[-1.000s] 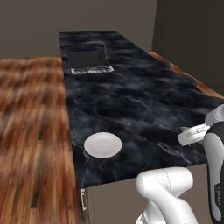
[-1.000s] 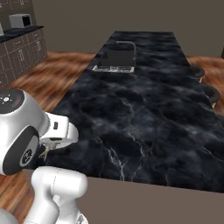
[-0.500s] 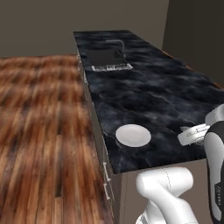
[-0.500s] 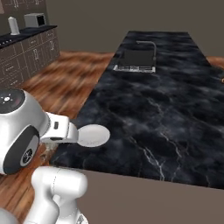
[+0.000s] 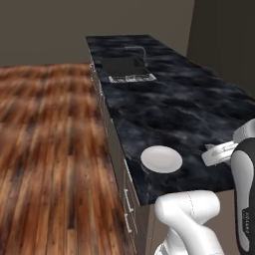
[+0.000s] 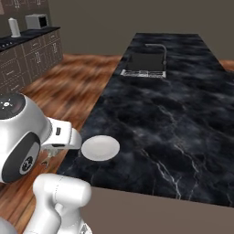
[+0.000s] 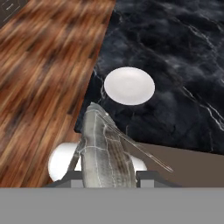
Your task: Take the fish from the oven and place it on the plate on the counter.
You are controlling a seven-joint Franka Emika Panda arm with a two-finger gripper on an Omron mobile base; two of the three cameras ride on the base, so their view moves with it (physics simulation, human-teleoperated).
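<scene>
Room: simulated kitchen with a wooden floor (image 5: 50, 149) and dark walls; cabinets and a microwave (image 6: 36, 20) stand along the far left wall in the right base view.
Counter: long black marble counter (image 5: 189, 109) with grey veining; an inset sink (image 5: 127, 67) with a faucet lies toward its far end.
Plate: 1 plain white plate (image 7: 129, 85) lies flat near the counter's near corner, close to the edge facing the floor, with nothing on it.
Fish: grey fish (image 7: 105, 148) fills the foreground of the hand view, rising between the 2 finger tips, off the counter and short of the plate.
Gripper: gripper (image 7: 107, 177) is clamped on the fish, partly closed around its body.
Handling, judged: fish looks light and rigid, with a smooth tapered body that could slip or pivot if pinched near the thin tail.
Hold, judged: the thick middle of the body is the safest place to grip, as now.
Fragility, judged: thin fins may catch; the plate is shallow, so a low release suits.
</scene>
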